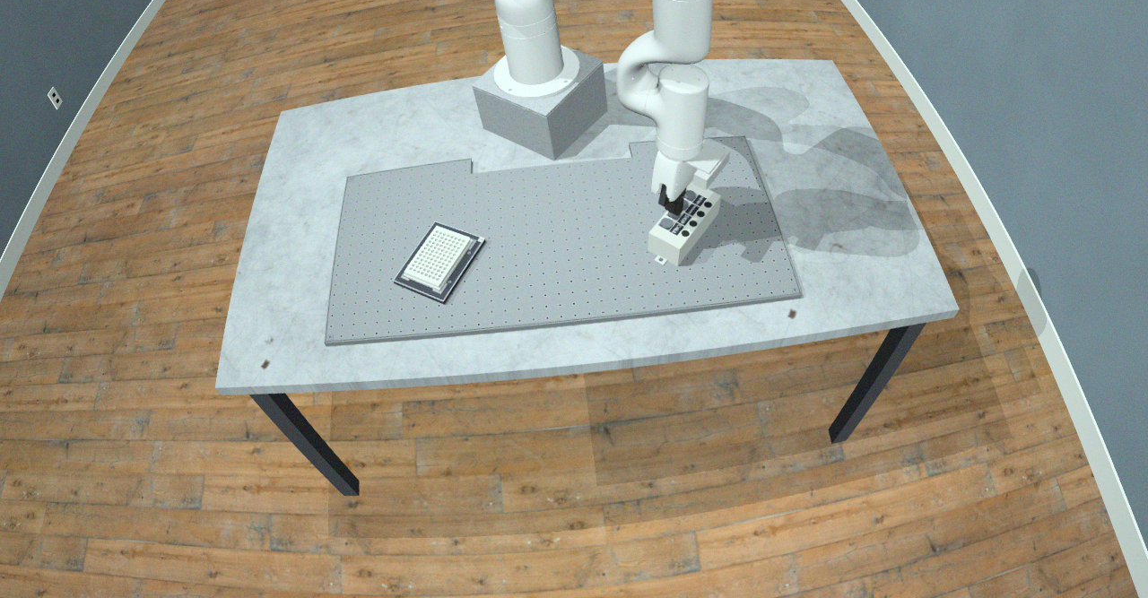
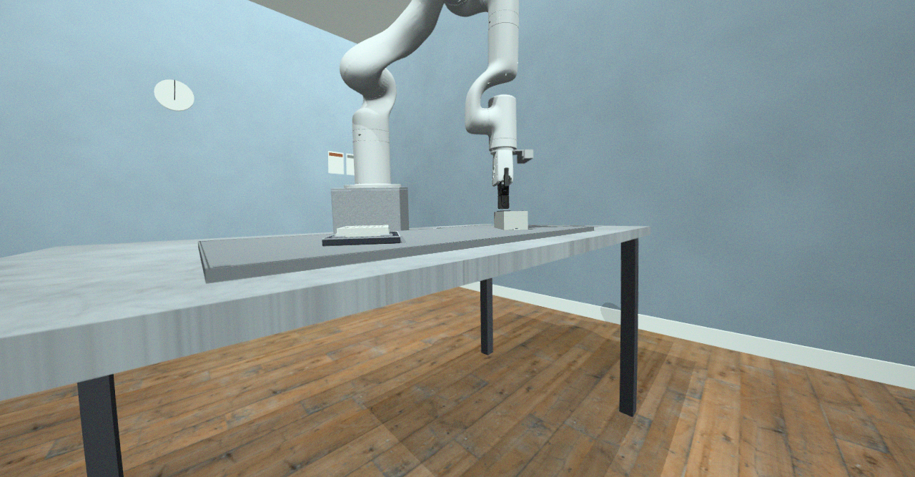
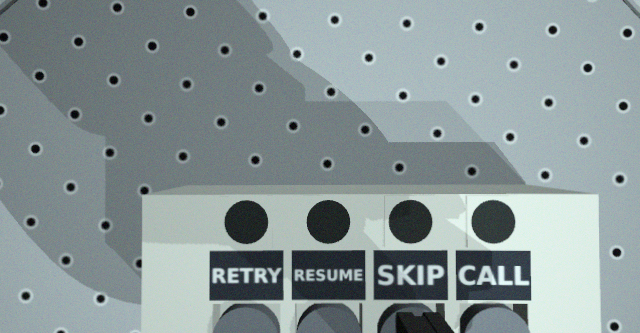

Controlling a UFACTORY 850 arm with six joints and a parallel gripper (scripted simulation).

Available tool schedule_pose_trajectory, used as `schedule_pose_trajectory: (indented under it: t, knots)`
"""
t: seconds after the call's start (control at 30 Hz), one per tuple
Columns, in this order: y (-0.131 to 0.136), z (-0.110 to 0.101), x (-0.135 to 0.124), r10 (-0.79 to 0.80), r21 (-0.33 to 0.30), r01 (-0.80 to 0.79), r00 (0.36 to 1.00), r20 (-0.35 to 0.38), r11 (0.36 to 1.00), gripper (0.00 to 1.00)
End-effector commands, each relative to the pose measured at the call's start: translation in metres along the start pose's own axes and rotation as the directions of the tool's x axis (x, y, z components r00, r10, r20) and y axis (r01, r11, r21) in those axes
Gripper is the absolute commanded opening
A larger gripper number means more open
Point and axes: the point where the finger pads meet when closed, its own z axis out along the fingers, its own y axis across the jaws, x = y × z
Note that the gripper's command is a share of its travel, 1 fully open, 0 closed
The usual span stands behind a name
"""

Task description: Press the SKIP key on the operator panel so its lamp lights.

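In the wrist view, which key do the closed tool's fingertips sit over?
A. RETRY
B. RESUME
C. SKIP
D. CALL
C: the dark tips of the shut tool sit in front of the key under the SKIP label, third from the left on the operator panel; all four lamps are dark.

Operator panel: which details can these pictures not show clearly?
- Wrist view: the keys are cut by the bottom edge; the shut hand covers part of SKIP's key.
- Top view: labels on the operator panel are too small.
- Exterior view: hand-to-key contact is too small to judge.
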Motion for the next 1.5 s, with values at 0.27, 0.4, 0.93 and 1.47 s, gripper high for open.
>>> schedule_pose_trajectory:
  t: [0.27, 0.4, 0.93, 1.47]
  knots:
    - [0.0, 0.007, 0.001, 0.0, 0.0, 0.0, 1.0, -0.005, 1.0, 0.0]
    - [0.0, 0.008, 0.001, 0.0, 0.0, 0.0, 1.0, -0.005, 1.0, 0.0]
    - [0.0, 0.008, 0.001, 0.0, 0.0, 0.0, 1.0, -0.005, 1.0, 0.0]
    - [0.0, -0.004, 0.0, 0.0, 0.0, 0.0, 1.0, -0.005, 1.0, 0.0]
